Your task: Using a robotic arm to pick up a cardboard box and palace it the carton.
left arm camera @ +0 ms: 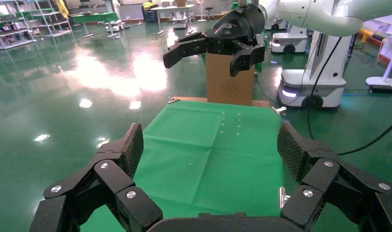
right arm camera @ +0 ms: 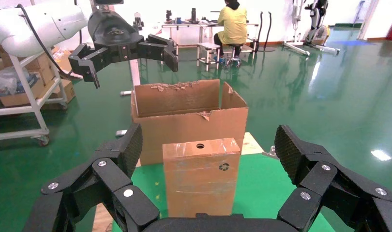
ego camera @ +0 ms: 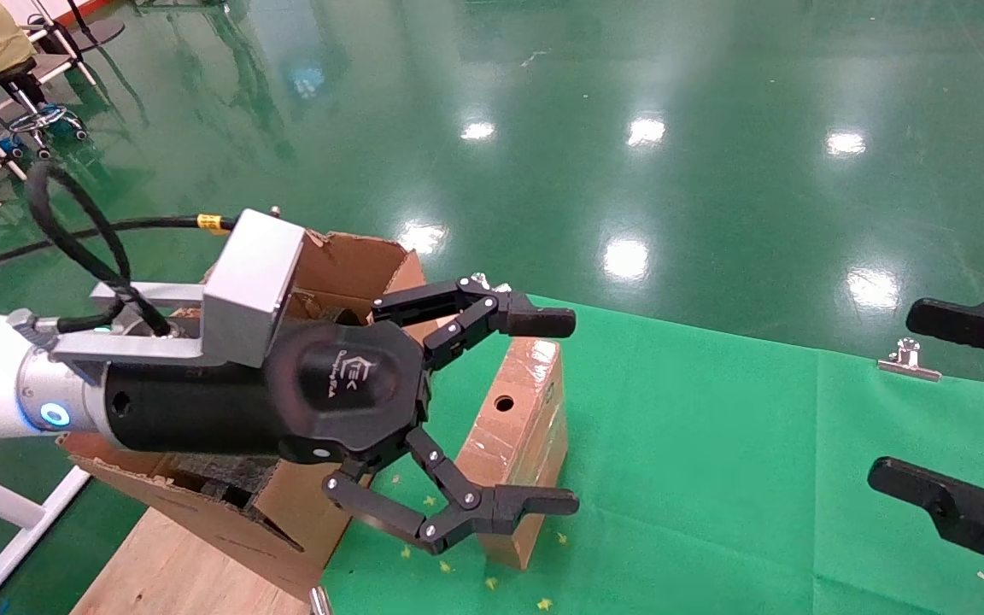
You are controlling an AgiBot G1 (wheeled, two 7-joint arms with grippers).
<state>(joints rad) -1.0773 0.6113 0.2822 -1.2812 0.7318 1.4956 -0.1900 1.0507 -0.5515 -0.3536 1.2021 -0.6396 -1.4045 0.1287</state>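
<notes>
The small taped cardboard box (ego camera: 513, 436) stands upright on the green cloth, a round hole in its top face; the right wrist view shows its recycling mark (right arm camera: 201, 188). The torn carton (ego camera: 347, 273) (right arm camera: 189, 125) stands just behind it, flaps up. The robotic arm, my left, holds its gripper (ego camera: 547, 412) open in the air; seen from the right wrist, it (right arm camera: 131, 63) hangs well above the carton and touches nothing. Its own view shows only cloth between the fingers (left arm camera: 131, 150). My right gripper (ego camera: 895, 395) (right arm camera: 209, 145) is open, higher than the box, some way short of it.
The green cloth (ego camera: 714, 478) covers the table, held by a silver clip (ego camera: 909, 359) at its far edge. The carton rests on a wooden board (ego camera: 176, 564). Another brown box (left arm camera: 230, 82) stands past the cloth. A seated person (right arm camera: 233, 24) and a white rack (right arm camera: 20, 96) are far off.
</notes>
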